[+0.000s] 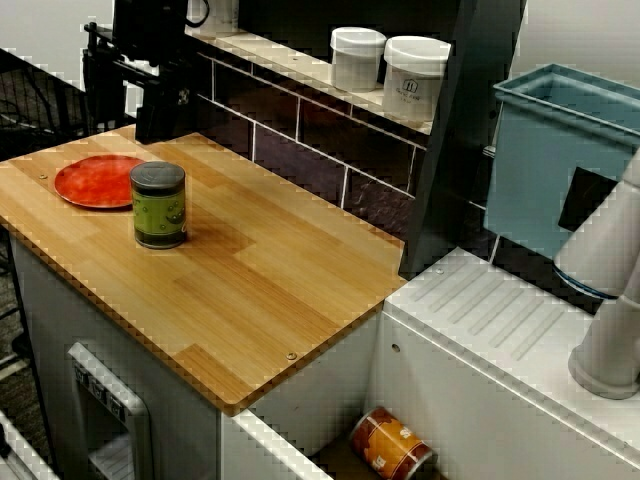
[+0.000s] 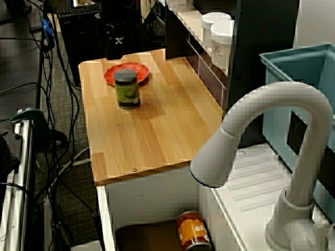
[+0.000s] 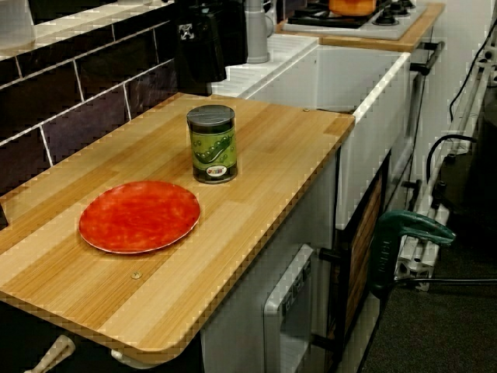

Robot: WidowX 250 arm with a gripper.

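Side view — gripper (image 1: 162, 128) nr green can (image 1: 158, 205).

The view from the sink side sits high and well off from the claw (image 1: 158, 118). It looks slantwise across the counter (image 1: 270, 290) toward the claw and the wall (image 1: 300, 150) behind.

The view from behind the tap (image 2: 261, 136) stands farther back still. It looks down the counter's length, so the claw hangs at the far end, beyond the can (image 2: 126, 89).

The view from the plate end is low and close, on the claw's other side, and faces back toward the sink (image 3: 361, 109). The plate (image 3: 140, 216) lies nearest the lens.

All three share the counter, can, plate and claw. The first two also share the jars (image 1: 385, 65).
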